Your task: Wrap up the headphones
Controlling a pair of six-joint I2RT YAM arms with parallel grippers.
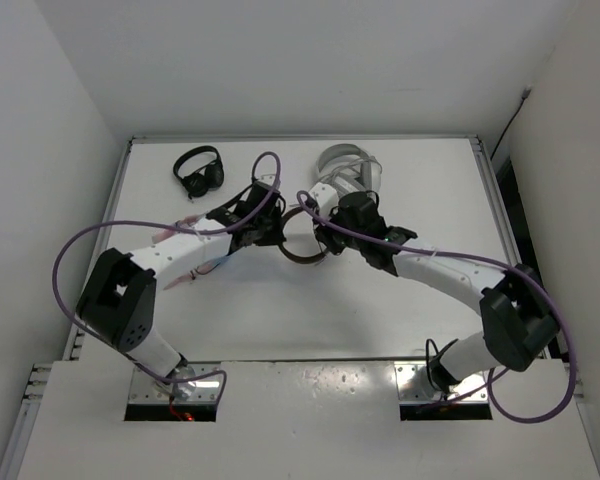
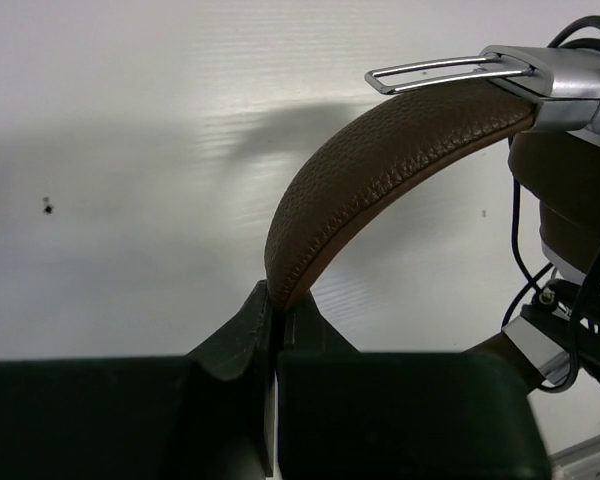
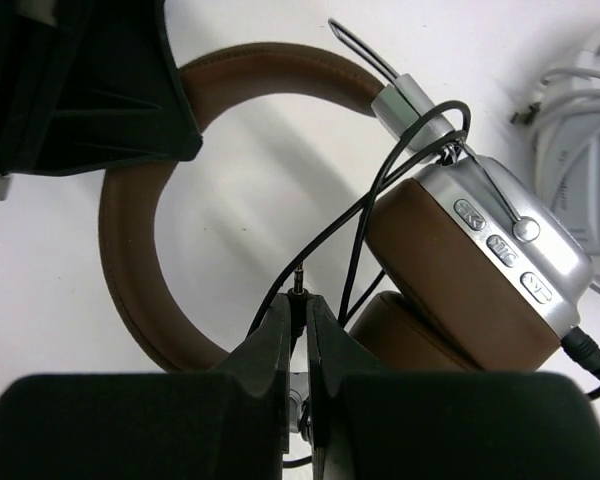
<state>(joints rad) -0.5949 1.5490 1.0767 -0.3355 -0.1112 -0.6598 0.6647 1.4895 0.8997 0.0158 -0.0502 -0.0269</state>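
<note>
Both arms, the left arm (image 1: 130, 290) and the right arm (image 1: 480, 280), reach in from the near edge and meet at the headphones (image 1: 302, 255). A white pair (image 1: 348, 165) sits just beyond them. The headband (image 2: 380, 160) arches toward the left arm and the earcups (image 3: 500, 250) face the right, so the long axis seems to run side to side. The left gripper (image 2: 277, 300) is clamped narrow on the headband. The right gripper (image 3: 302, 305) pinches the thin cable (image 3: 350, 215) beside its plug (image 3: 298, 278). To wrap well, I judge the left should hold firm while the right leads the cable around the cups under light tension, avoiding snags.
</note>
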